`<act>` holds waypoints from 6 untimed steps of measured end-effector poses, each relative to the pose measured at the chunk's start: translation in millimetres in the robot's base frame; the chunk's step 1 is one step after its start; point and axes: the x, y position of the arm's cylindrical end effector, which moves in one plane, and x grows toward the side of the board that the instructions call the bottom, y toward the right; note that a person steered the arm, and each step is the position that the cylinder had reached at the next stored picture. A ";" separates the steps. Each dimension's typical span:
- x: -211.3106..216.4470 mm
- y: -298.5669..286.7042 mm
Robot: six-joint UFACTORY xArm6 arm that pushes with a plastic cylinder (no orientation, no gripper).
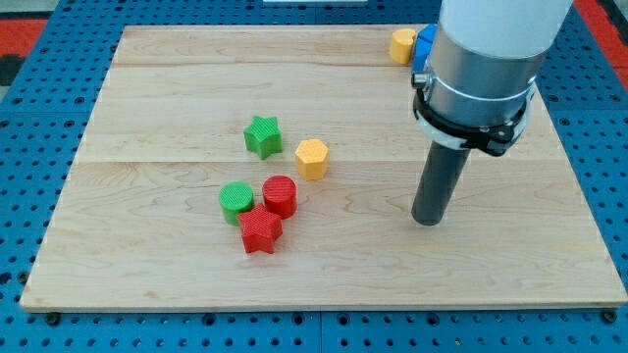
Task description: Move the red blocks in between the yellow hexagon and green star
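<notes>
Pale wooden board [147, 265] lies on blue pegboard [29, 147]. Nearest, at lower centre, the red star block [260, 231] touches the red cylinder block [280, 195] and green cylinder block [235, 202]. Farther up sit the yellow hexagon block [312, 158] and green star block [263, 135], apart. At right, the tip [428, 220] moves, holding nothing, well apart from all 5. A yellow block [402, 45] and two blue blocks [424, 44] occupy the upper right.

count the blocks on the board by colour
red: 2, a cylinder and a star
green: 2, a star and a cylinder
yellow: 2, a hexagon and one at the top edge
blue: 2, partly hidden
total: 8
</notes>
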 end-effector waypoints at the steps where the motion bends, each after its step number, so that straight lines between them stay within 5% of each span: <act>1: 14.5 -26.1; 4: 35.9 -73.9; 5: 73.6 -137.5; 6: 65.5 -195.6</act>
